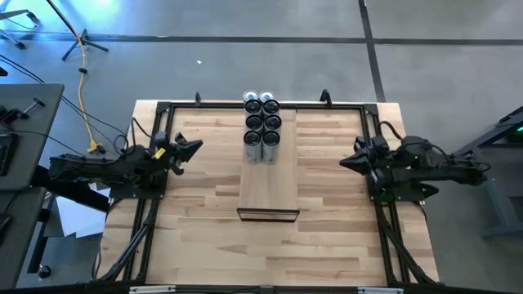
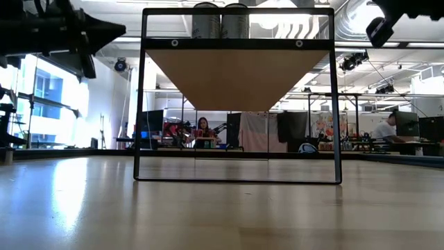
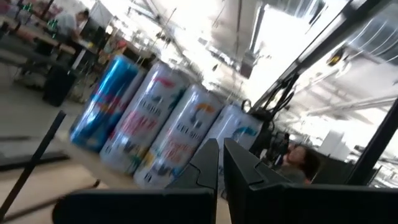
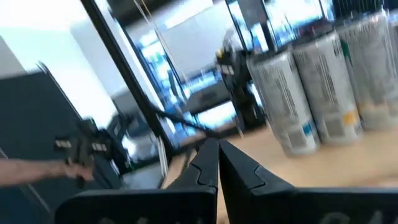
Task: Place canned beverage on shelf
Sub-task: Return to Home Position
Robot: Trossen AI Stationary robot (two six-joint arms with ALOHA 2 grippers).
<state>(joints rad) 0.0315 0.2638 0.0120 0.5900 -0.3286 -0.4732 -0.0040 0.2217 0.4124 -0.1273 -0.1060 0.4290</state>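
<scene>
shelf (image 1: 268, 192): long narrow platform of smooth light wood on a thin black metal frame, running lengthwise down the middle of the larger butcher-block tabletop (image 1: 204, 237); its dark end edge is at the near end

cans (image 1: 253, 122): slim tall beverage cans, upright on the shelf's far end in two tight rows side by side, each touching its neighbours

row facing left arm: four cans in line in the left wrist view, a blue can (image 3: 102, 106) at one end, two white cans with pink lettering (image 3: 140, 121) next, then a white can with blue marks (image 3: 233, 134)

row facing right arm: silver-white cans with fine print (image 4: 326, 87) in the right wrist view, standing shoulder to shoulder on the wood

left gripper (image 1: 196, 147): dark two-finger claw at the table's left side, well apart from the shelf, tip aimed toward the cans; fingers pressed together, nothing pinched

right gripper (image 1: 345, 162): same dark claw at the table's right side, well apart from the shelf, tip aimed toward it; fingers pressed together, nothing between them

height: low view shows the platform raised on its frame above the tabletop, two cans showing over the top bar, both arms up in the picture's top corners, above the tabletop

background: a person seated at a desk (image 2: 205, 130) in the room beyond the table
</scene>
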